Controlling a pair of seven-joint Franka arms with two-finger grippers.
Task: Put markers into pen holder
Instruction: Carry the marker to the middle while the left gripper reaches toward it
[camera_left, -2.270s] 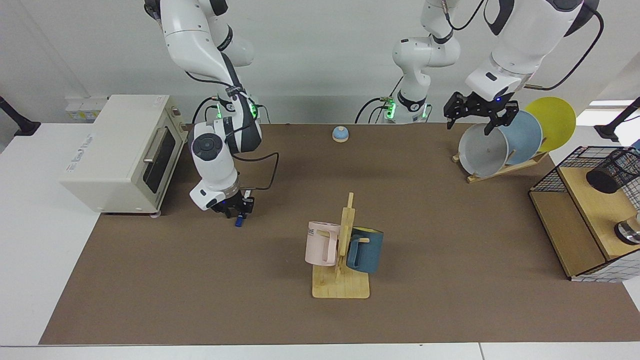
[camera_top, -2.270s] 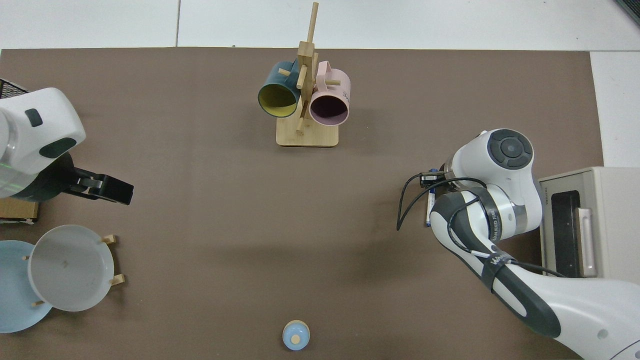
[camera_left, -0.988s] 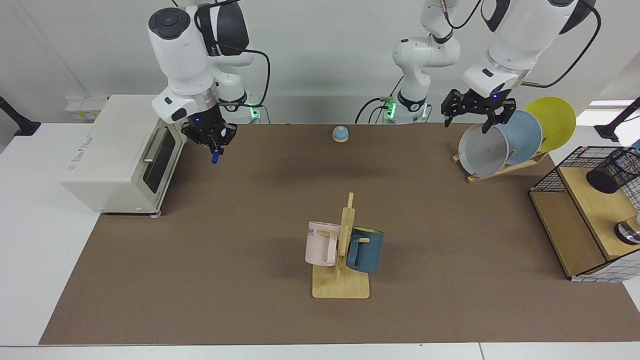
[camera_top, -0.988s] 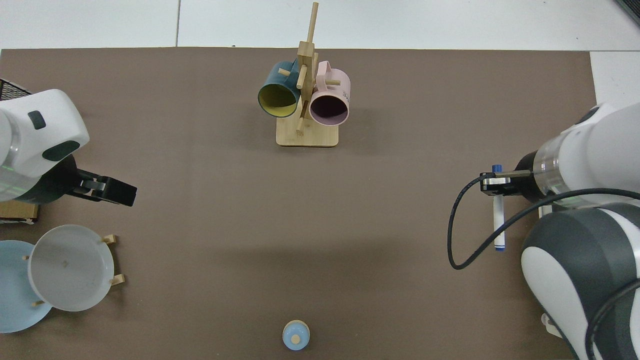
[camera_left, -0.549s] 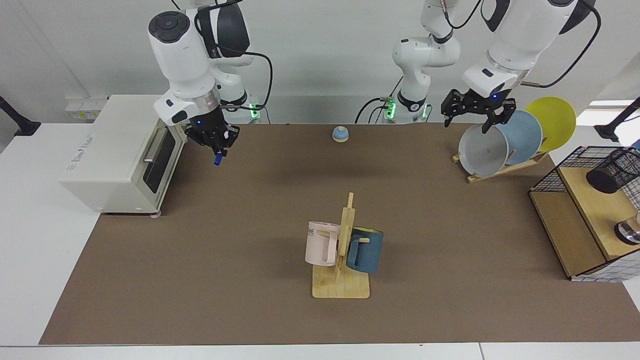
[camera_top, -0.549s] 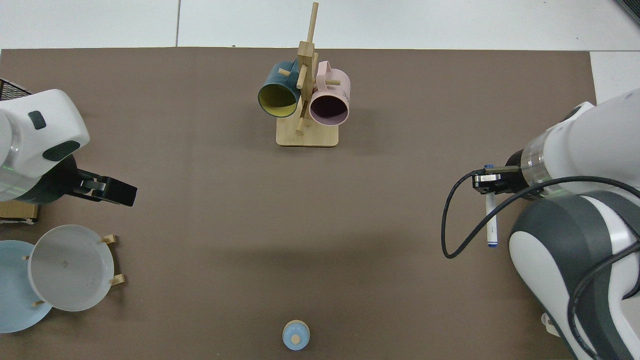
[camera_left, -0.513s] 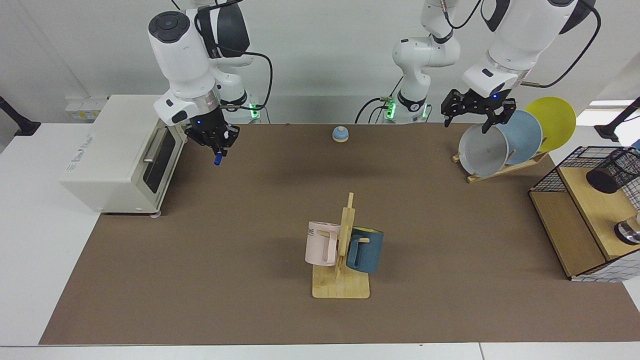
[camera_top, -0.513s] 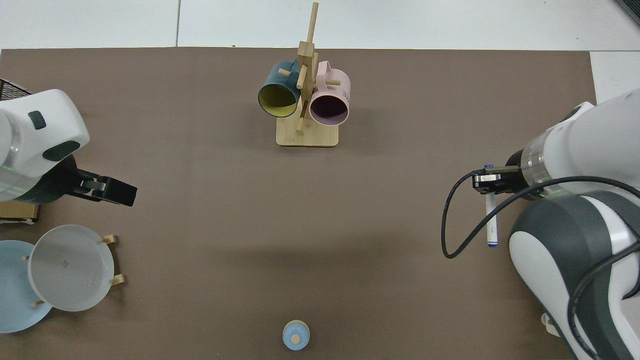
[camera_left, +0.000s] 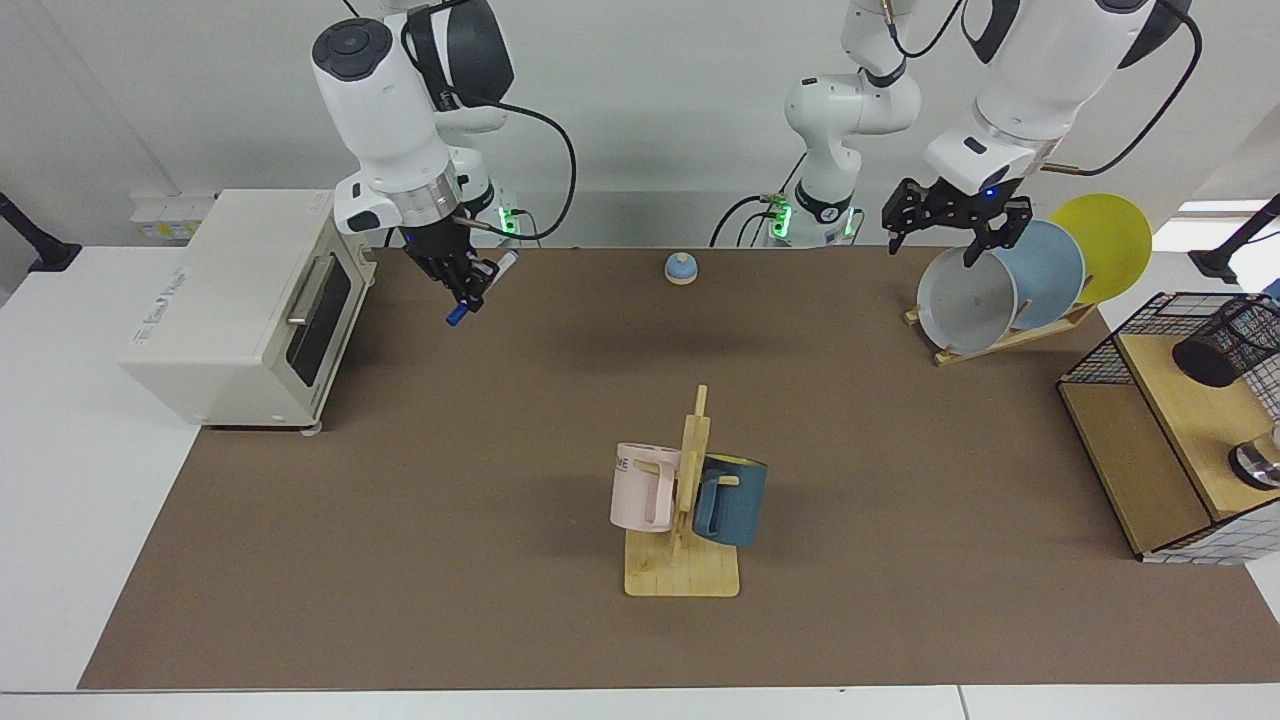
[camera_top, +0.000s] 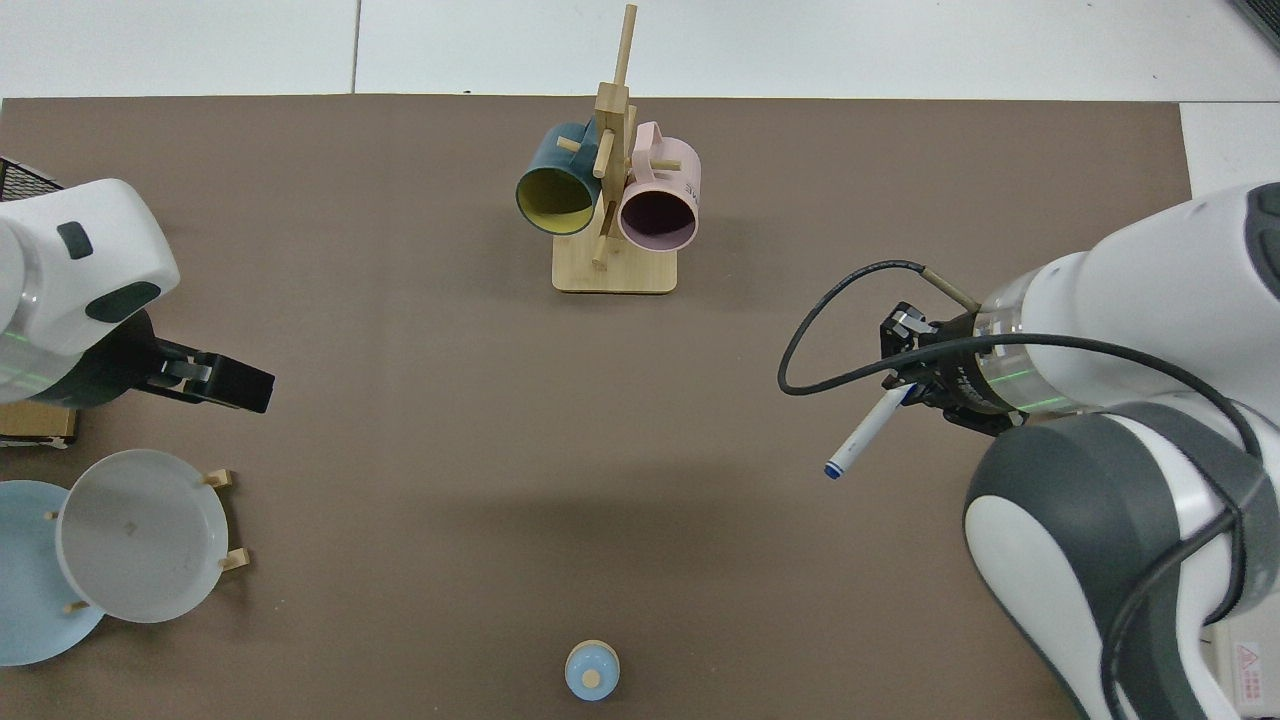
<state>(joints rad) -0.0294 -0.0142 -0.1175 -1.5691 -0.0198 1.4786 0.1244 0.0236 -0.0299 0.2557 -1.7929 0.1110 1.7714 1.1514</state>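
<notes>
Two mugs hang on a wooden stand (camera_left: 682, 520) near the table's front edge, between the arms. Farther back, toward the toaster-oven (camera_left: 240, 305) end, the right gripper (camera_left: 462, 283) is clenched on the marker (camera_left: 470, 294), held tilted above the mat with its blue tip lowest. The pen holder (camera_left: 1228, 343) lies on its side on the wire rack (camera_left: 1150, 420) at the opposite end, well apart. Carrying looks to be the step in hand; next, the marker must cross the table. Farthest, the left gripper (camera_left: 955, 228) waits spread above the plate rack (camera_left: 1010, 285).
</notes>
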